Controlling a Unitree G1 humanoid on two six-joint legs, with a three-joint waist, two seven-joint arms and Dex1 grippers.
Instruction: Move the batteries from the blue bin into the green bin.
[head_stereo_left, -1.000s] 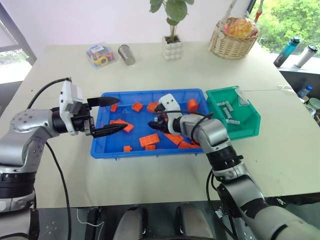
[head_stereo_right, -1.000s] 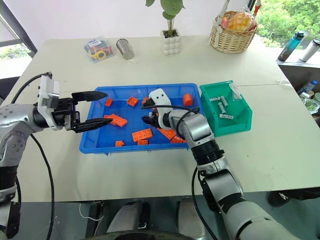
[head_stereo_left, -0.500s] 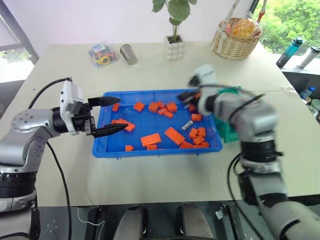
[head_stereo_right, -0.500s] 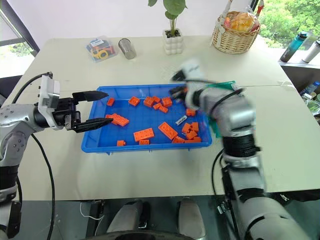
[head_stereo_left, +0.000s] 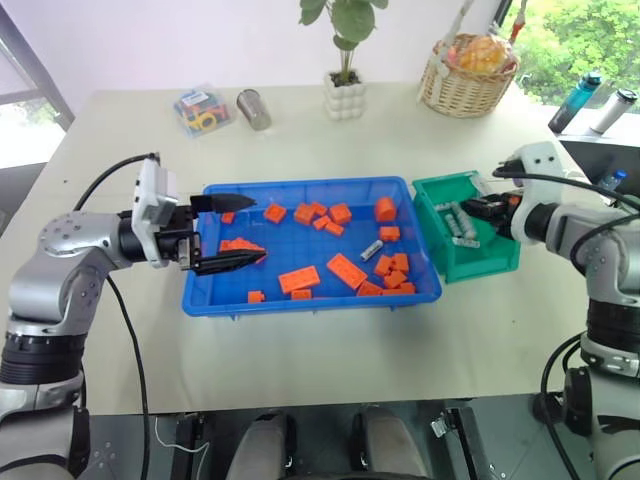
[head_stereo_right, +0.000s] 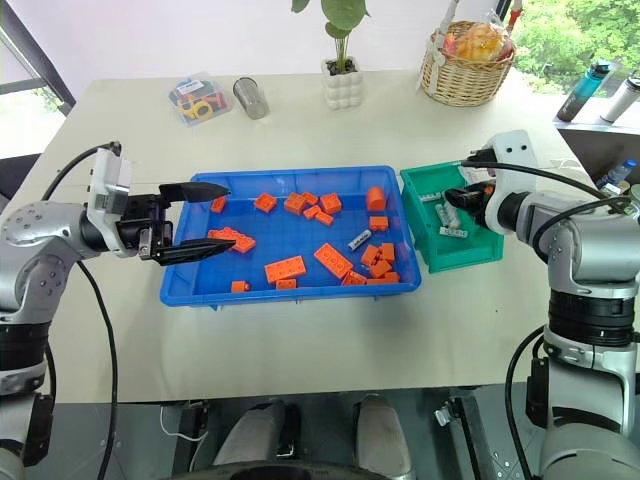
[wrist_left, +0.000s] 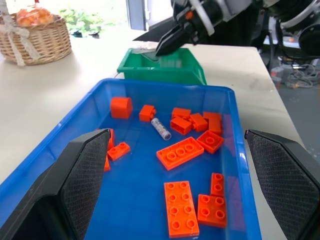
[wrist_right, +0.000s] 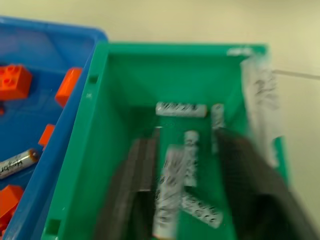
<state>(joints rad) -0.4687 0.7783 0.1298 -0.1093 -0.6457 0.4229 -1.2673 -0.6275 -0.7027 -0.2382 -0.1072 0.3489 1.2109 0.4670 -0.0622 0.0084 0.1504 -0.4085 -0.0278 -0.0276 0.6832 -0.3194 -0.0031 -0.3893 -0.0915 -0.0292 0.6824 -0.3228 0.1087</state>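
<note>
The blue bin (head_stereo_left: 310, 303) sits mid-table, strewn with orange bricks (head_stereo_left: 346, 270); one of the batteries (head_stereo_left: 372, 249) lies right of its centre, also seen as the battery (wrist_left: 161, 128). Just right of it stands the green bin (head_stereo_left: 480, 258), with several batteries (wrist_right: 181, 109) on its floor. My right gripper (head_stereo_left: 478, 209) hovers over the green bin. It is partly open, and a battery (wrist_right: 169, 192) lies loose in the narrow gap between the fingers (wrist_right: 135, 185). My left gripper (head_stereo_left: 253, 229) is open and empty, level over the blue bin's left end.
Along the table's far side stand a wicker basket (head_stereo_left: 470, 75), a white plant pot (head_stereo_left: 345, 96), a metal cup (head_stereo_left: 254, 108) and a clear box of coloured parts (head_stereo_left: 202, 110). Bottles (head_stereo_left: 585, 100) stand beyond the right edge.
My right gripper swung from the middle of the blue bin across to above the green bin, and its fingers have drawn closer together. The left gripper has stayed where it was.
</note>
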